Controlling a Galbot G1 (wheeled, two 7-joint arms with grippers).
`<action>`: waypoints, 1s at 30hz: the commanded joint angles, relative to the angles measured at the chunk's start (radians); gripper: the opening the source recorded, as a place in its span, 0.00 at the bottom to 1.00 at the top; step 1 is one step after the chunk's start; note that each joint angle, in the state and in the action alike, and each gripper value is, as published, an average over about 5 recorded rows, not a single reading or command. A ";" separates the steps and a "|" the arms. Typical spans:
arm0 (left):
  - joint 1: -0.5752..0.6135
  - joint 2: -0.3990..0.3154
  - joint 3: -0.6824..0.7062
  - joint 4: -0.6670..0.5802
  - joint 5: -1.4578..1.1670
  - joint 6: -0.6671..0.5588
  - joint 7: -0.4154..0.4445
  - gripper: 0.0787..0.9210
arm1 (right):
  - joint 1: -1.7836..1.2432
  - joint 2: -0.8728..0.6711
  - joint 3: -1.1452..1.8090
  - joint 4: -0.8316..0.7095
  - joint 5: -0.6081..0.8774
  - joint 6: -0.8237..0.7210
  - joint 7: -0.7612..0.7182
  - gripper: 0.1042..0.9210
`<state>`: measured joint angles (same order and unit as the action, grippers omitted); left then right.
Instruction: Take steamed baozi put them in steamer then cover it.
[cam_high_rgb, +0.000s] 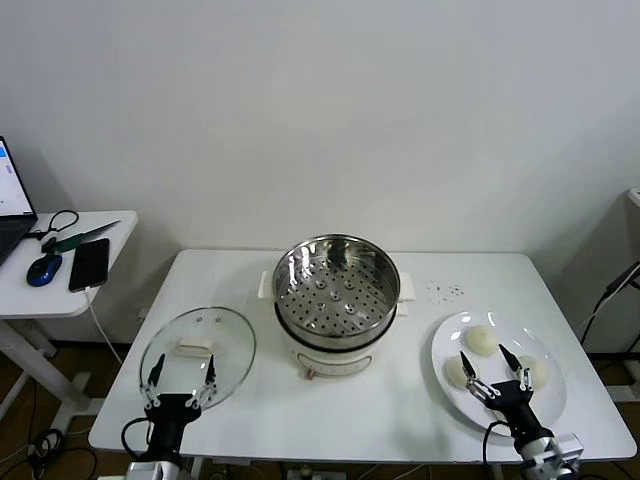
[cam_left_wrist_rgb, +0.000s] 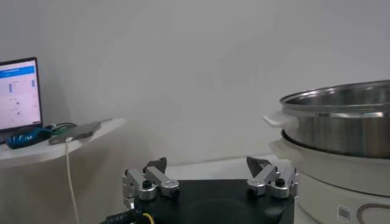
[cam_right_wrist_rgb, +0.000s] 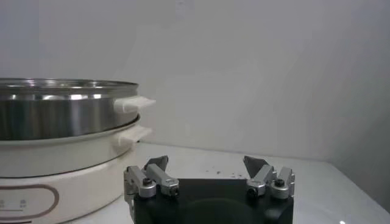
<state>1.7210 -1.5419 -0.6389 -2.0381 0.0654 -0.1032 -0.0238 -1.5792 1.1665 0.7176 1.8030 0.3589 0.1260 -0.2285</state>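
Nearest the head camera, both grippers are seen at the front edge of the white table (cam_high_rgb: 300, 415), each with its jaws spread wide and nothing between them. On the left side, the left gripper (cam_high_rgb: 181, 383) is poised well above the near rim of the glass lid (cam_high_rgb: 200, 352), which is laid flat on the table with its cream handle up; that spot looks chosen so the lid can be picked up last, once the pot is filled. On the right side, the right gripper (cam_high_rgb: 496, 374) is hung over the white plate (cam_high_rgb: 450, 335), its open fingers straddling the gap between the buns. Three buns can be made out on the plate, the clearest being the far one (cam_high_rgb: 480, 340); a fourth may be hidden by the gripper, which cannot be told.

Farther back, in the middle of the table, the steamer (cam_high_rgb: 336, 290) is stood uncovered, its holed steel tray bare and ready to be loaded. From each wrist camera its steel wall is seen well beyond the fingers. No bun is judged to have been moved yet; a grasp on a bun comes first.

Beyond, a side table (cam_high_rgb: 60, 285) with a phone and mouse is noted.
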 joint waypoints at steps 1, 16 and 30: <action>0.010 0.005 -0.003 -0.005 -0.001 0.004 -0.009 0.88 | 0.052 -0.097 0.027 0.005 -0.080 -0.149 -0.044 0.88; 0.028 0.020 -0.002 -0.017 -0.008 0.003 -0.038 0.88 | 0.405 -0.704 -0.190 -0.279 -0.351 -0.295 -0.592 0.88; -0.015 0.007 0.005 -0.011 -0.065 0.048 -0.061 0.88 | 1.349 -0.795 -1.252 -0.528 -0.453 -0.246 -0.819 0.88</action>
<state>1.7274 -1.5272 -0.6365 -2.0541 0.0334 -0.0824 -0.0749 -0.7719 0.4714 0.0585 1.4231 -0.0232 -0.1153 -0.8892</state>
